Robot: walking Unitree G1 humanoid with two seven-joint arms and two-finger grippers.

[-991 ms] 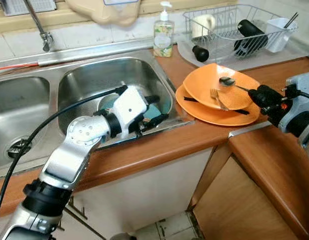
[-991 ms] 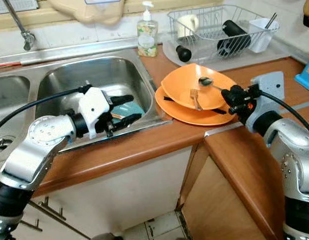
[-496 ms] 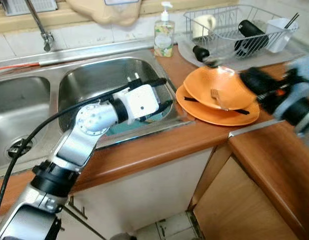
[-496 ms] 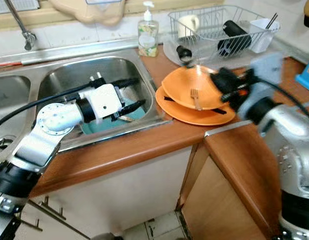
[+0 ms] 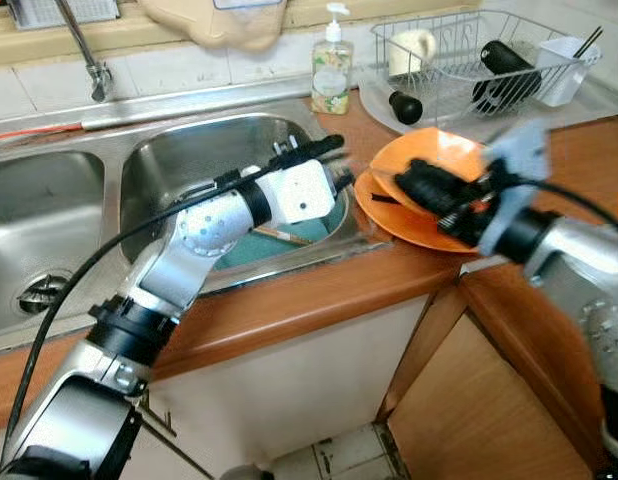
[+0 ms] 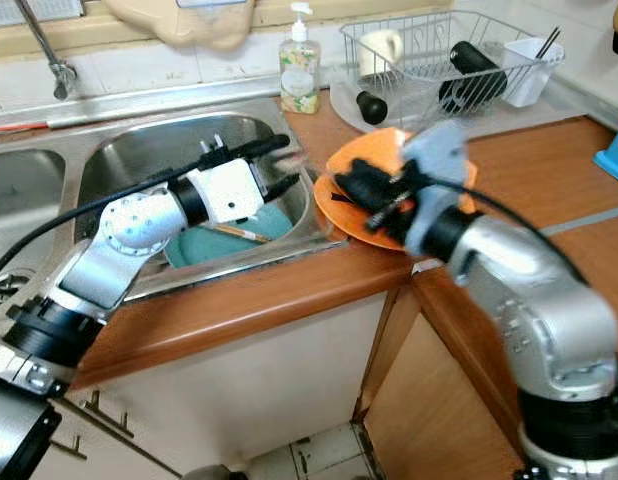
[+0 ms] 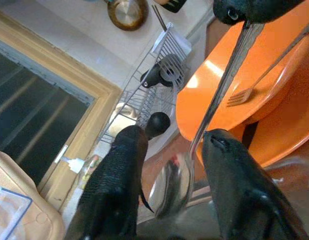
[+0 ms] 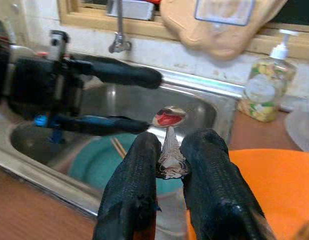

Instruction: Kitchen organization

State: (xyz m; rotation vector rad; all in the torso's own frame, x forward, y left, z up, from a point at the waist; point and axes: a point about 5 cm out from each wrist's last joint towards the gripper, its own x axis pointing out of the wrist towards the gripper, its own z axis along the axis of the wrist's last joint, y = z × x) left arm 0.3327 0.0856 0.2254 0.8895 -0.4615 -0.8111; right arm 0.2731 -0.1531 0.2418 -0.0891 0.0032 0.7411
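Spoon (image 8: 169, 137) pinched in our right gripper (image 8: 167, 165), its bowl between our left gripper's (image 7: 167, 165) parted fingers, beside orange plates (image 5: 444, 225).

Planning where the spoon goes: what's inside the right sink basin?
A teal plate lies in the sink basin with chopsticks resting on it. The left claw, open, and its arm cover part of the plate and the basin floor.
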